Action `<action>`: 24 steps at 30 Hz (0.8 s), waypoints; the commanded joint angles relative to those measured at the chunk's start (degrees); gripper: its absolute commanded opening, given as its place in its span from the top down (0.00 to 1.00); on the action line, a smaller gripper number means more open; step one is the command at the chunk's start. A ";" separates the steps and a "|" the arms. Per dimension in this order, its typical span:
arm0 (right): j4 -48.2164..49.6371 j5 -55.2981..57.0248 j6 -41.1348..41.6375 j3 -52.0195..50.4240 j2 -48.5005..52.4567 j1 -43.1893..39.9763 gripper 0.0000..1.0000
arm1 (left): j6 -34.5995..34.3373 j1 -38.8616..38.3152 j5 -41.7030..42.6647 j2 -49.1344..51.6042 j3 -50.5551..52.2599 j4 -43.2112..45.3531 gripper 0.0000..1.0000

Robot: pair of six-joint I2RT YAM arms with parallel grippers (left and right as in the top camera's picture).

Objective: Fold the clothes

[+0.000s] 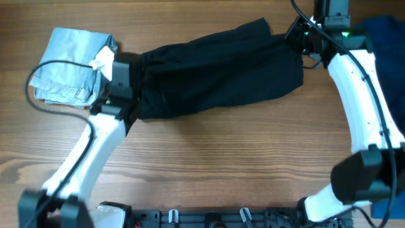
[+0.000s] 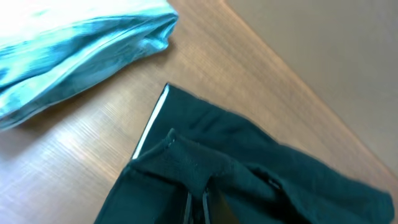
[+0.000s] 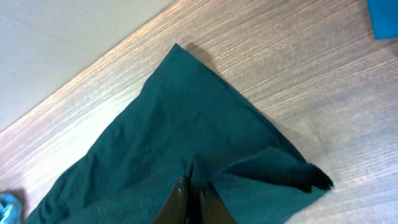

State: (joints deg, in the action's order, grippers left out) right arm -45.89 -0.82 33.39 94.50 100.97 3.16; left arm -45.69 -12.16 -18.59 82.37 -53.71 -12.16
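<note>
- The black shorts (image 1: 215, 73) lie across the middle of the bench (image 1: 221, 164). They are drawn out long between the 2 arms, with 1 end by the left arm and the other up at the far right.
- The left end effector (image 2: 199, 204) is clenched on the shorts. Its fingers sit close together, with a ridge of cloth gathered over them.
- The right end effector (image 3: 191, 198) is pinched shut on the opposite end. From it the cloth spreads away to a pointed corner lying flat on the wood.
- In the overhead view the shorts read as a narrow band, so they may already carry 1 lengthwise fold, though I cannot tell that for certain. The crosswise fold, laying 1 end over the other, looks not yet made, and I judge this garment to be mid-fold.
- The pale blue denim piece (image 1: 69, 66) sits at the far left, just beside the left arm, with bare wood between it and the shorts. It is a compact, squared stack and appears finished.
- The royal-blue garment (image 1: 383, 28) lies at the right edge, only partly in view behind the right arm. I cannot tell whether it is folded, and it may be the 1 garment left after the shorts.
</note>
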 commanded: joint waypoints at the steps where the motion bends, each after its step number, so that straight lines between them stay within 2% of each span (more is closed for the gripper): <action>1: 3.04 4.31 1.31 1.01 6.25 -0.76 0.96 | 3.45 1.22 -2.49 6.34 -0.79 6.99 0.96; 7: 14.45 4.28 1.07 1.01 16.09 -0.79 0.96 | 9.55 1.22 -2.51 12.41 -0.79 19.93 0.96; 9: 18.67 4.17 1.07 1.01 19.21 -0.76 0.96 | 9.49 1.46 -2.49 13.84 -0.81 22.88 0.96; 15: 30.49 2.34 -0.63 1.01 27.19 -0.72 0.96 | 9.46 2.86 -2.51 21.24 -0.81 28.33 0.96; 21: 35.67 2.36 -0.90 1.01 30.12 -0.72 0.93 | 9.49 3.06 -2.49 28.39 -0.81 32.30 0.96; 23: 36.20 2.32 -1.05 1.01 30.12 -0.72 0.89 | 9.49 3.06 -2.49 29.40 -0.81 32.81 0.90; 24: 36.61 1.97 -2.10 1.03 30.05 -0.72 0.87 | 9.51 3.06 -2.49 29.92 -0.81 33.40 0.82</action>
State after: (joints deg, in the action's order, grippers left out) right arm -10.76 0.10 32.99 94.65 130.45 3.09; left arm -37.23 -10.11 -18.65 110.24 -54.04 19.81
